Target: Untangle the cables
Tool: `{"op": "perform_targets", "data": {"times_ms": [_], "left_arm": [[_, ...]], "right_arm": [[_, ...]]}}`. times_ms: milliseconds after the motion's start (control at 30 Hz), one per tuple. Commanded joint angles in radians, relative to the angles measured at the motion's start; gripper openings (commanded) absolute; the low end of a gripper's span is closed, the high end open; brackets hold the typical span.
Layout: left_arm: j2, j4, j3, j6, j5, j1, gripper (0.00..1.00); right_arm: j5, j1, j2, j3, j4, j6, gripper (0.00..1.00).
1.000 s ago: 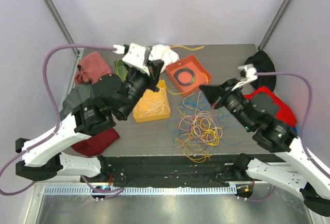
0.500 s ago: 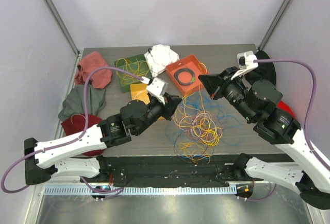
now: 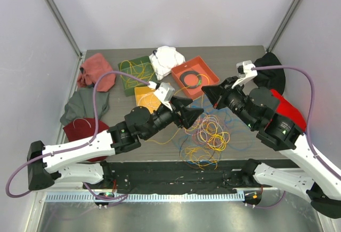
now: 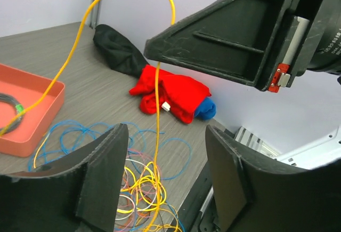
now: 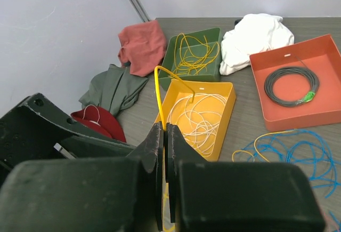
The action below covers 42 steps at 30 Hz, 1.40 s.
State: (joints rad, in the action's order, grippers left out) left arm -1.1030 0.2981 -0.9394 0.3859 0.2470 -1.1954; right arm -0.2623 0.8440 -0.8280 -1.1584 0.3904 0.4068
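The cables (image 3: 209, 134) lie in a loose tangle of yellow, pink, white and blue loops at the table's front middle. My right gripper (image 3: 205, 91) is shut on one yellow cable (image 5: 158, 90), which arcs up from the jaws (image 5: 163, 132) and comes down by the yellow tray. In the left wrist view that same yellow cable (image 4: 157, 98) hangs from the right gripper (image 4: 229, 40) down into the tangle (image 4: 141, 186). It passes between the spread fingers of my left gripper (image 4: 165, 178) without touching them. The left gripper (image 3: 197, 116) is open, just left of the tangle.
At the back stand an orange tray (image 3: 209, 77) with a black coil, a yellow tray (image 3: 143, 92) with white cable and a green tray (image 3: 128, 78) with yellow cable. Cloths lie around: white (image 3: 166, 58), pink (image 3: 96, 69), grey-green (image 3: 85, 104), dark red (image 3: 80, 130), red (image 3: 290, 109), black (image 3: 269, 64).
My left arm has swung from over the yellow tray to the tangle's left side and its jaws have opened. The right gripper stays shut on the yellow cable, shifted slightly left.
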Motion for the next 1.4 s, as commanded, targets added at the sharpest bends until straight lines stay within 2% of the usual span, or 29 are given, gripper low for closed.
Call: {"op": "perform_targets", "data": {"times_ms": [0, 267, 533, 567, 600, 667, 700, 800, 833, 867, 967, 1167, 1267, 1367], "left_arm": [[-0.021, 0.11, 0.008, 0.008, -0.045, 0.002, 0.66], [-0.09, 0.124, 0.001, 0.01, -0.029, 0.0, 0.69], [-0.132, 0.139, -0.01, -0.028, 0.09, 0.002, 0.67], [-0.145, 0.135, -0.019, -0.044, 0.094, 0.003, 0.62], [-0.152, 0.128, -0.027, -0.051, 0.095, 0.005, 0.4], [-0.156, 0.079, -0.061, -0.067, 0.127, 0.005, 0.12], [-0.156, 0.053, -0.074, -0.07, 0.149, 0.005, 0.0], [-0.147, -0.1, -0.127, -0.058, 0.189, 0.037, 0.0], [-0.143, -0.137, -0.134, -0.047, 0.19, 0.048, 0.0], [-0.136, -0.207, -0.142, -0.035, 0.19, 0.059, 0.0], [-0.106, -0.266, -0.106, 0.001, 0.183, 0.091, 0.0], [-0.092, -0.287, -0.03, 0.044, 0.196, 0.094, 0.0], [-0.083, -0.294, -0.073, -0.022, 0.25, 0.1, 0.0], [-0.089, -0.401, -0.202, -0.079, 0.253, 0.164, 0.0]], "right_arm": [[0.018, 0.003, 0.009, -0.004, -0.045, 0.026, 0.01], [0.072, 0.003, 0.027, 0.028, -0.082, 0.081, 0.01], [0.129, 0.003, 0.061, 0.032, -0.087, 0.118, 0.01], [0.13, 0.003, 0.064, 0.038, -0.091, 0.121, 0.01], [0.129, 0.001, 0.069, 0.042, -0.091, 0.122, 0.01], [0.109, 0.001, 0.084, 0.051, -0.072, 0.119, 0.02], [0.085, 0.003, 0.092, 0.055, -0.067, 0.118, 0.17], [0.051, 0.001, 0.118, 0.066, -0.035, 0.109, 0.53], [0.025, 0.003, 0.128, 0.071, -0.018, 0.107, 0.56], [0.012, 0.001, 0.144, 0.074, -0.01, 0.102, 0.58], [-0.021, 0.003, 0.177, 0.109, 0.005, 0.101, 0.59], [-0.063, 0.001, 0.256, 0.2, 0.022, 0.121, 0.59], [-0.08, 0.003, 0.283, 0.226, 0.042, 0.127, 0.57], [-0.092, 0.003, 0.311, 0.247, 0.051, 0.125, 0.57]]}}
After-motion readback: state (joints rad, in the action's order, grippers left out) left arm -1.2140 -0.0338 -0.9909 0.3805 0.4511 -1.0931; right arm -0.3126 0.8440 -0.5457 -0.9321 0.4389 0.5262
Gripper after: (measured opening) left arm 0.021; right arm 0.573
